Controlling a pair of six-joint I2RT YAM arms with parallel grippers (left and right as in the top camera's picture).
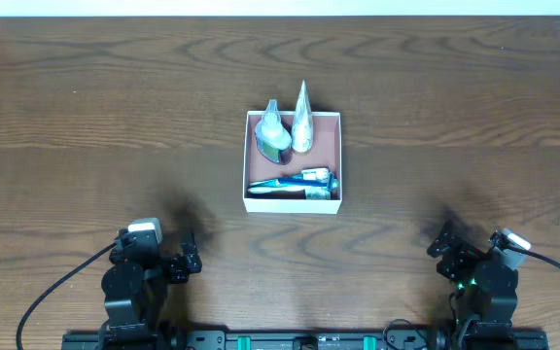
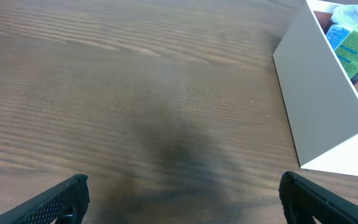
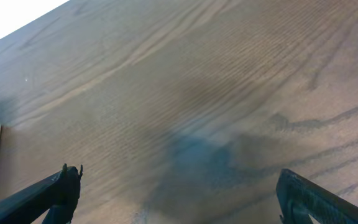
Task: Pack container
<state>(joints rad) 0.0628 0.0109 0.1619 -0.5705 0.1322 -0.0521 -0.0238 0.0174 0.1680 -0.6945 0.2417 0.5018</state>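
The container (image 1: 249, 165), a square white box with a pink inside, sits at the table's middle. Inside it lie a blue toothbrush pack (image 1: 290, 184) along the near wall, a small bottle (image 1: 272, 138) and a silvery cone-shaped tube (image 1: 302, 122) at the far side. The container's white wall also shows in the left wrist view (image 2: 319, 93), with a blue-green label (image 2: 353, 46) inside. My left gripper (image 1: 185, 261) (image 2: 182, 199) is open and empty near the front left. My right gripper (image 1: 442, 243) (image 3: 179, 196) is open and empty at the front right.
The dark wooden table (image 1: 86, 117) spreads on all sides of the container. A white strip (image 1: 280, 8) runs along the far edge. The arms' base rail (image 1: 299, 340) lies along the front edge.
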